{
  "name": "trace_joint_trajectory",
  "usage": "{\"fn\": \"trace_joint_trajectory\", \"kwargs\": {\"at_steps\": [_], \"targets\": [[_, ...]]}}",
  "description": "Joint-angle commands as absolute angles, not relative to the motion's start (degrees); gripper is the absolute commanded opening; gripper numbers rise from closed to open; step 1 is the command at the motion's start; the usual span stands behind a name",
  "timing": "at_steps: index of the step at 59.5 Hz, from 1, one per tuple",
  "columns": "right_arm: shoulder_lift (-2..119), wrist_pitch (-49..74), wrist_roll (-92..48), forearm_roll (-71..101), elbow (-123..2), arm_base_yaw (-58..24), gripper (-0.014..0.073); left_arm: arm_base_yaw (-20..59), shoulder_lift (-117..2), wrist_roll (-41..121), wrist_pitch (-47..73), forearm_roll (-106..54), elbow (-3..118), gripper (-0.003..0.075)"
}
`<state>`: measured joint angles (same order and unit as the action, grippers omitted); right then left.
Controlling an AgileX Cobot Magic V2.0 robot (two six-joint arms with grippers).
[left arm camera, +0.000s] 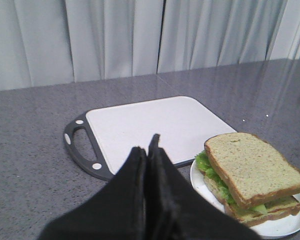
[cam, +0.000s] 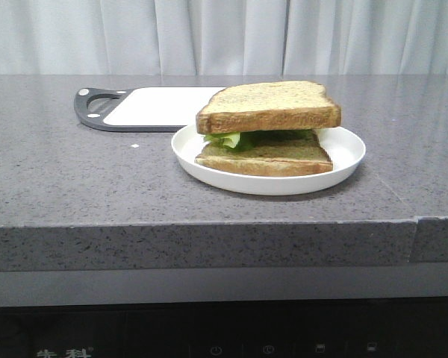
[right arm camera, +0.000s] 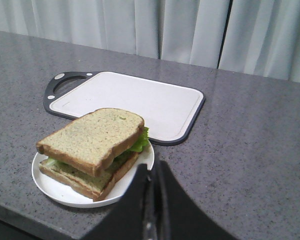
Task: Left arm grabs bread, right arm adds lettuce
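Nearest the front camera, the counter (cam: 75,186) edge carries a white plate (cam: 348,151) holding bread (cam: 267,106) over lettuce (cam: 228,139), mostly hidden above a second slice (cam: 265,159). Left claw (left arm camera: 149,150) and right claw (right arm camera: 153,172) hover nearby, fingers together, empty, arms cut off.

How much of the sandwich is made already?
It looks finished. On the white plate a bottom slice lies flat, the green lettuce sits on it, and a top slice covers both. Nothing is in hand: the left gripper and right gripper have shut jaws, holding nothing. The cutting board has nothing on it.
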<state>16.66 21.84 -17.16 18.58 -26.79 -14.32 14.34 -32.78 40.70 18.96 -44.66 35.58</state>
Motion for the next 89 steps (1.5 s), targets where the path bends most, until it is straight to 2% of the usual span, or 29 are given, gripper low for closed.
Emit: {"fn": "trace_joint_trajectory", "kwargs": {"at_steps": [1,10,18,68,73,81,89], "targets": [[13.37,17.06,-17.12,18.51,-25.47,-13.99,-0.0062,14.40,-25.21,40.88,13.12,-45.29,31.33,-0.0021],[7.73,17.27,-17.12,20.37,-21.59,-13.99,-0.0062,14.40,-13.95,40.50,13.14,-45.50,23.34,-0.0021],[6.37,17.16,-17.12,21.89,-20.79,-13.99,-0.0062,14.40,-8.60,40.51,13.14,-45.91,19.75,-0.0021],[6.42,15.49,-17.12,22.50,-20.79,-13.99,-0.0062,14.40,-7.97,40.51,12.41,-44.82,18.76,-0.0020],[6.42,15.49,-17.12,22.50,-20.79,-13.99,-0.0062,14.40,-7.97,34.27,12.25,-37.44,18.65,-0.0021],[6.42,15.54,-17.12,22.50,-20.79,-13.99,-0.0062,14.40,-7.97,2.07,11.44,-7.77,18.63,-0.0021],[6.42,15.54,-17.12,22.50,-20.79,-13.99,-0.0062,12.70,-6.81,3.02,11.34,-5.51,17.43,-0.0021]]}}
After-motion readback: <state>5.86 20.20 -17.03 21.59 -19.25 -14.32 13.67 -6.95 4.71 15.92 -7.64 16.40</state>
